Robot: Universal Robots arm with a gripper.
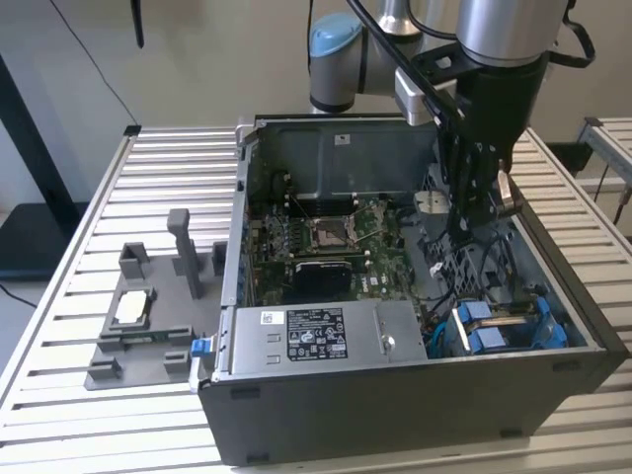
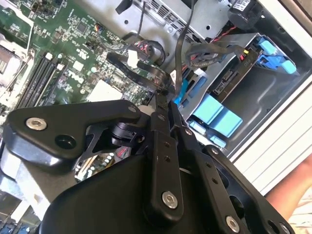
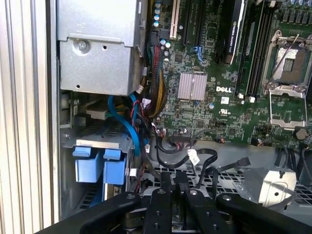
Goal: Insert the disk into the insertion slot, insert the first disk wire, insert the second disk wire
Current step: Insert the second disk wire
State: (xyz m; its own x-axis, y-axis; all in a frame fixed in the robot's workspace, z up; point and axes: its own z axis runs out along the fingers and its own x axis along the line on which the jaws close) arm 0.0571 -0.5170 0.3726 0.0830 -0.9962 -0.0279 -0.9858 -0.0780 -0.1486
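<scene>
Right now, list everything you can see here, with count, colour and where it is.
Computer case: one, dark grey, open on the slatted table.
Motherboard: one, green, inside the case.
Silver box: one, labelled, at the case's front edge.
Insertion slot: one, dark grey with blue tabs, at the exterior view's right of the silver box.
Cables: several, black, loose beside the motherboard.
Grey fixture: one, on the table at the exterior view's left.
Gripper: one, black, fingers together, above the cables inside the case.
</scene>
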